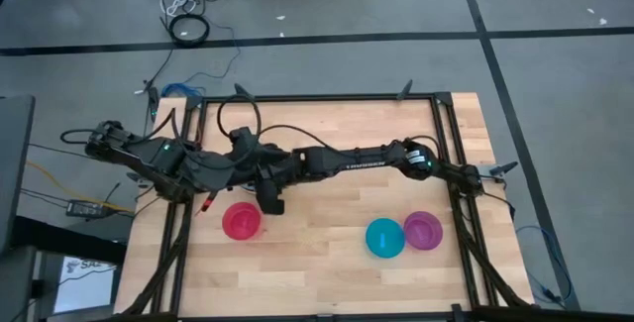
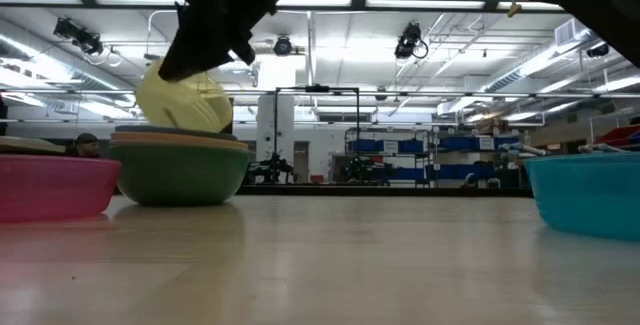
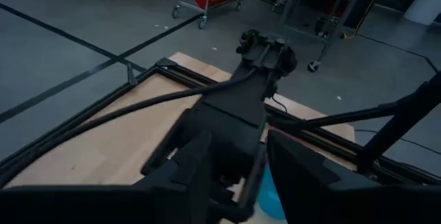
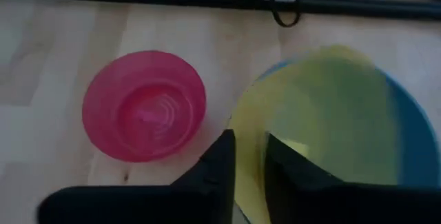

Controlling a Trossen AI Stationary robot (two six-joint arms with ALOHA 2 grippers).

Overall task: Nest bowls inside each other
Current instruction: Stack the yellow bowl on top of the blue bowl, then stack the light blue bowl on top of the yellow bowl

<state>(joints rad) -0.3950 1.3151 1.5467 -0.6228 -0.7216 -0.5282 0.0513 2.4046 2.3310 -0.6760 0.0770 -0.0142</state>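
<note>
A yellow bowl point(image 2: 187, 100) hangs tilted over a stack of larger bowls: green point(image 2: 180, 173) outermost, with orange and grey rims above it. In the right wrist view the yellow bowl point(image 4: 324, 114) lies over the stack's blue bowl point(image 4: 417, 141). My right gripper point(image 4: 253, 165) reaches across from the table's right and is shut on the yellow bowl; it also shows in the low view point(image 2: 190, 60). My left gripper point(image 3: 241, 151) hovers open above the right arm, holding nothing. In the high view the arms hide the stack. My right gripper has the yellow bowl's rim point(image 4: 249, 141) between its two fingers, one finger over the bowl's inside and one outside. It comes slanting down from the table's right. The bowl is tilted on edge, its lower part sunk behind the stack's top rim point(image 2: 175, 128).
A pink bowl point(image 1: 242, 220) sits on the table just near of the stack. A teal bowl point(image 1: 384, 237) and a purple bowl point(image 1: 423, 230) sit side by side at the near right. A black frame point(image 1: 327, 97) runs along the table's far and side edges.
</note>
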